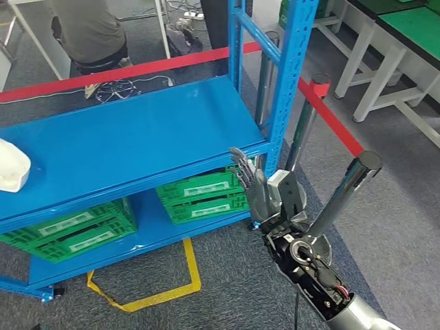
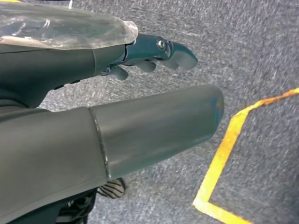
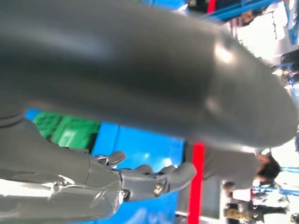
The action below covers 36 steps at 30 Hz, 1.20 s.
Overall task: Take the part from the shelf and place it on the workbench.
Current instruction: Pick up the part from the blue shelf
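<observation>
At the lower right of the head view, the right hand (image 1: pixel 255 187) is raised at the end of its silver arm, fingers apart and stretched toward the shelf, holding nothing. It sits just in front of the blue shelf (image 1: pixel 145 130) near its right front corner post. In the right wrist view the same hand's dark fingers (image 3: pixel 155 179) extend loosely with nothing between them, blue shelf surface and a red band behind.

The left hand (image 2: pixel 155 49) appears in the left wrist view over grey carpet, fingers extended and empty, with yellow floor tape (image 2: pixel 225 154) to the right of the frame.

Below the shelf's top board, green crates (image 1: pixel 205 194) sit on the lower level, more at the lower left. The part (image 1: pixel 11 165), a white rounded object, rests on the shelf's top board at the far left edge of the frame, well apart from the right hand.

Farther back, a red barrier belt (image 1: pixel 130 70) runs across; beyond it a seated person (image 1: pixel 88 31) at the upper left, and a green-topped table (image 1: pixel 415 31) at the upper right.
</observation>
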Available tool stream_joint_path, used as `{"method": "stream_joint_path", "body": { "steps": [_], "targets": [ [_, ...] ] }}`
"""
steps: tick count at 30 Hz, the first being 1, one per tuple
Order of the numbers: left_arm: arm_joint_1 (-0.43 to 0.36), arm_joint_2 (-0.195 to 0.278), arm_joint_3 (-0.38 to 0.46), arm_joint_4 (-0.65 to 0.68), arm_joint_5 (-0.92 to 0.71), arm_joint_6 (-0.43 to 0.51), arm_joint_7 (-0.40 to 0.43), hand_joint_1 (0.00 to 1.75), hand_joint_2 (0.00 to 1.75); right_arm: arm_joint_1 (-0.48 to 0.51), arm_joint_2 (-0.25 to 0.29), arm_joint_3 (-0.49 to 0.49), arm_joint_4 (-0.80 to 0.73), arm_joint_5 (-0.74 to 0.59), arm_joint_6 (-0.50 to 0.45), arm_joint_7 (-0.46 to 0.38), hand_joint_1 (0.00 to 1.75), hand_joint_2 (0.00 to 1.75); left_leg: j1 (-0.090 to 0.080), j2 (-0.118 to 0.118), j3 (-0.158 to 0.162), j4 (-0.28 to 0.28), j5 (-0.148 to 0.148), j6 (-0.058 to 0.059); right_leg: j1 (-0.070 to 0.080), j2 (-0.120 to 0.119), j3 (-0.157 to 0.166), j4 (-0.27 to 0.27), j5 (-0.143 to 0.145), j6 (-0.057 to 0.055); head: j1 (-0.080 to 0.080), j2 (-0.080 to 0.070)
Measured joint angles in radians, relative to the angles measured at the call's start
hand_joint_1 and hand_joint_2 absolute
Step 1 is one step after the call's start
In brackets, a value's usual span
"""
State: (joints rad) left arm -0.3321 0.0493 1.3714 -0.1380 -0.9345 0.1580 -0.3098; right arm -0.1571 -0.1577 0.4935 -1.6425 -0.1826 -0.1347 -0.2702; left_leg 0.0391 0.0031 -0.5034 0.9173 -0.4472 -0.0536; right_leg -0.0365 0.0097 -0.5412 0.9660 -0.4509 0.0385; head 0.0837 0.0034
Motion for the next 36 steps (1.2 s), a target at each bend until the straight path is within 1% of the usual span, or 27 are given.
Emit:
{"method": "stream_joint_path", "body": {
  "steps": [2,3,4,5,6,7,8,9,11,12,16,18,20,21,22,23,24,25,26,27,28,29,30,32,34,35,36],
  "targets": [
    [0.001,-0.004,0.000,0.000,-0.007,0.000,0.000,0.00,0.00,0.012,-0.001,-0.007,-0.004,0.003,-0.006,0.003,0.00,0.00,0.005,0.001,0.003,-0.002,-0.003,-0.010,0.004,0.002,0.007,-0.006,0.002,-0.019,-0.006,0.000],
    [-0.001,-0.006,0.000,0.000,-0.012,0.001,0.000,0.00,0.00,0.016,-0.002,-0.011,-0.009,0.005,-0.008,0.005,0.00,0.00,0.006,0.001,-0.006,0.020,-0.016,-0.012,0.005,0.003,0.011,-0.011,0.003,-0.027,-0.008,0.000],
    [-0.003,-0.008,0.000,0.000,-0.016,0.002,-0.001,0.00,0.00,0.020,-0.002,-0.015,-0.015,0.007,-0.009,0.007,0.00,0.00,0.006,0.002,-0.029,0.067,-0.039,-0.013,0.005,0.003,0.016,-0.016,0.003,-0.034,-0.010,0.000],
    [-0.004,-0.009,-0.001,0.000,-0.019,0.002,0.000,0.00,0.00,0.024,-0.002,-0.017,-0.021,0.009,-0.010,0.010,0.00,0.00,0.005,0.002,-0.067,0.138,-0.069,-0.012,0.007,0.003,0.017,-0.018,0.003,-0.039,-0.013,0.000],
    [-0.005,-0.011,-0.002,0.000,-0.022,0.003,0.001,0.00,0.00,0.027,-0.002,-0.018,-0.024,0.011,-0.010,0.013,0.00,0.00,0.003,0.001,-0.113,0.219,-0.099,-0.010,0.009,0.003,0.017,-0.018,0.001,-0.043,-0.014,0.000],
    [-0.005,-0.012,-0.002,0.000,-0.024,0.003,0.002,0.00,0.00,0.031,-0.002,-0.020,-0.026,0.011,-0.010,0.016,0.00,0.00,0.001,0.001,-0.154,0.286,-0.117,-0.008,0.012,0.003,0.018,-0.018,-0.001,-0.047,-0.015,0.000],
    [-0.004,-0.013,-0.003,0.000,-0.026,0.003,0.003,0.00,0.00,0.035,-0.002,-0.021,-0.028,0.012,-0.011,0.020,0.00,0.00,0.000,0.001,-0.180,0.320,-0.116,-0.005,0.014,0.004,0.020,-0.018,-0.003,-0.048,-0.015,0.000],
    [-0.004,-0.013,-0.003,0.000,-0.027,0.003,0.004,0.00,0.00,0.038,-0.002,-0.023,-0.031,0.013,-0.011,0.023,0.00,0.00,-0.001,0.001,-0.189,0.323,-0.101,-0.002,0.016,0.006,0.022,-0.018,-0.005,-0.050,-0.015,0.000],
    [-0.003,-0.014,-0.004,0.000,-0.029,0.003,0.005,0.00,0.00,0.041,-0.002,-0.024,-0.034,0.014,-0.012,0.026,0.00,0.00,-0.002,0.001,-0.183,0.291,-0.068,0.003,0.017,0.008,0.025,-0.018,-0.007,-0.050,-0.015,0.000],
    [-0.004,-0.014,-0.004,0.000,-0.029,0.003,0.005,0.00,0.00,0.041,-0.002,-0.024,-0.035,0.014,-0.012,0.027,0.00,0.00,-0.003,0.001,-0.179,0.282,-0.062,0.004,0.018,0.009,0.025,-0.018,-0.008,-0.050,-0.015,0.000],
    [-0.004,-0.014,-0.004,0.000,-0.029,0.003,0.005,0.00,0.00,0.041,-0.002,-0.024,-0.035,0.014,-0.012,0.027,0.00,0.00,-0.003,0.001,-0.179,0.281,-0.061,0.004,0.018,0.009,0.026,-0.018,-0.008,-0.050,-0.015,0.000],
    [-0.004,-0.014,-0.004,0.000,-0.029,0.003,0.005,0.00,0.00,0.040,-0.002,-0.024,-0.035,0.014,-0.012,0.027,0.00,0.00,-0.003,0.001,-0.171,0.264,-0.051,0.005,0.018,0.009,0.027,-0.018,-0.008,-0.049,-0.015,0.000],
    [-0.005,-0.014,-0.004,0.000,-0.030,0.003,0.005,0.00,0.00,0.040,-0.002,-0.025,-0.039,0.014,-0.012,0.028,0.00,0.00,-0.005,0.001,-0.125,0.160,0.002,0.013,0.018,0.012,0.032,-0.018,-0.012,-0.046,-0.016,0.000],
    [-0.007,-0.014,-0.004,0.000,-0.031,0.003,0.005,0.00,0.00,0.040,-0.002,-0.026,-0.043,0.014,-0.013,0.029,0.00,0.00,-0.008,0.001,-0.097,0.098,0.023,0.017,0.020,0.014,0.034,-0.017,-0.015,-0.042,-0.016,0.000],
    [-0.010,-0.014,-0.004,0.000,-0.032,0.003,0.005,0.00,0.00,0.040,-0.002,-0.028,-0.046,0.015,-0.014,0.030,0.00,0.00,-0.013,0.001,-0.072,0.045,0.038,0.024,0.020,0.016,0.038,-0.019,-0.021,-0.032,-0.017,0.000],
    [-0.012,-0.015,-0.005,0.000,-0.030,0.003,0.006,0.00,0.00,0.036,-0.002,-0.030,-0.048,0.015,-0.014,0.030,0.00,0.00,-0.017,0.002,-0.058,0.027,0.032,0.035,0.019,0.012,0.005,0.046,-0.052,-0.021,-0.014,0.000],
    [-0.014,-0.015,-0.005,0.000,-0.024,0.003,0.008,0.00,0.00,0.031,-0.002,-0.030,-0.047,0.015,-0.011,0.029,0.00,0.00,-0.022,0.002,-0.044,0.016,0.019,0.045,0.019,0.008,-0.043,0.129,-0.078,-0.010,-0.010,0.000],
    [-0.013,-0.014,-0.005,0.000,-0.017,0.002,0.010,0.00,0.00,0.024,-0.002,-0.030,-0.043,0.013,-0.008,0.026,0.00,0.00,-0.024,0.001,-0.030,0.014,0.009,0.054,0.017,0.004,-0.086,0.195,-0.088,-0.003,-0.006,0.000],
    [-0.011,-0.013,-0.005,0.000,-0.009,0.001,0.012,0.00,0.00,0.015,-0.002,-0.028,-0.036,0.011,-0.004,0.021,0.00,0.00,-0.026,0.000,-0.015,0.013,-0.002,0.059,0.017,-0.001,-0.120,0.238,-0.081,-0.002,-0.002,0.000],
    [-0.008,-0.011,-0.005,0.000,-0.003,-0.001,0.013,0.00,0.00,0.007,-0.002,-0.025,-0.028,0.009,0.000,0.015,0.00,0.00,-0.027,-0.002,-0.001,0.013,-0.012,0.057,0.017,-0.001,-0.111,0.190,-0.033,-0.005,0.000,0.000],
    [-0.007,-0.010,-0.005,0.000,0.000,-0.003,0.012,0.00,0.00,0.000,-0.001,-0.024,-0.021,0.008,0.001,0.011,0.00,0.00,-0.028,-0.003,0.007,0.013,-0.020,0.053,0.018,-0.002,-0.083,0.122,0.004,-0.010,-0.001,0.000],
    [-0.006,-0.010,-0.005,0.000,0.001,-0.005,0.011,0.00,0.00,-0.008,0.000,-0.022,-0.015,0.008,0.002,0.008,0.00,0.00,-0.029,-0.004,0.012,0.015,-0.027,0.049,0.020,-0.003,-0.055,0.064,0.025,-0.016,-0.003,0.000],
    [-0.006,-0.009,-0.005,0.000,0.002,-0.005,0.009,0.00,0.00,-0.013,0.001,-0.020,-0.009,0.008,0.003,0.005,0.00,0.00,-0.030,-0.005,0.012,0.016,-0.031,0.044,0.023,-0.003,-0.039,0.030,0.029,-0.022,-0.004,0.000],
    [-0.005,-0.006,-0.005,0.000,0.002,-0.004,0.007,0.00,0.00,-0.019,0.003,-0.017,0.000,0.008,0.005,0.002,0.00,0.00,-0.030,-0.006,0.008,0.016,-0.034,0.033,0.028,-0.002,-0.027,0.011,0.013,-0.034,-0.005,0.000],
    [-0.004,-0.004,-0.005,0.000,0.002,-0.003,0.006,0.00,0.00,-0.021,0.004,-0.015,0.005,0.007,0.007,-0.001,0.00,0.00,-0.028,-0.005,0.008,0.024,-0.044,0.022,0.025,-0.001,-0.017,0.002,0.008,-0.045,-0.005,0.000],
    [-0.004,-0.002,-0.005,0.000,0.002,-0.002,0.006,0.00,0.00,-0.025,0.004,-0.015,0.007,0.007,0.008,-0.002,0.00,0.00,-0.028,-0.005,-0.004,0.052,-0.057,0.016,0.023,-0.001,-0.009,-0.003,0.006,-0.050,-0.007,0.000],
    [-0.005,-0.001,-0.005,0.000,0.002,-0.001,0.005,0.00,0.00,-0.028,0.005,-0.015,0.009,0.007,0.009,-0.003,0.00,0.00,-0.027,-0.005,-0.032,0.104,-0.076,0.011,0.021,-0.001,-0.001,-0.007,0.003,-0.054,-0.010,0.000]
  ]
}}
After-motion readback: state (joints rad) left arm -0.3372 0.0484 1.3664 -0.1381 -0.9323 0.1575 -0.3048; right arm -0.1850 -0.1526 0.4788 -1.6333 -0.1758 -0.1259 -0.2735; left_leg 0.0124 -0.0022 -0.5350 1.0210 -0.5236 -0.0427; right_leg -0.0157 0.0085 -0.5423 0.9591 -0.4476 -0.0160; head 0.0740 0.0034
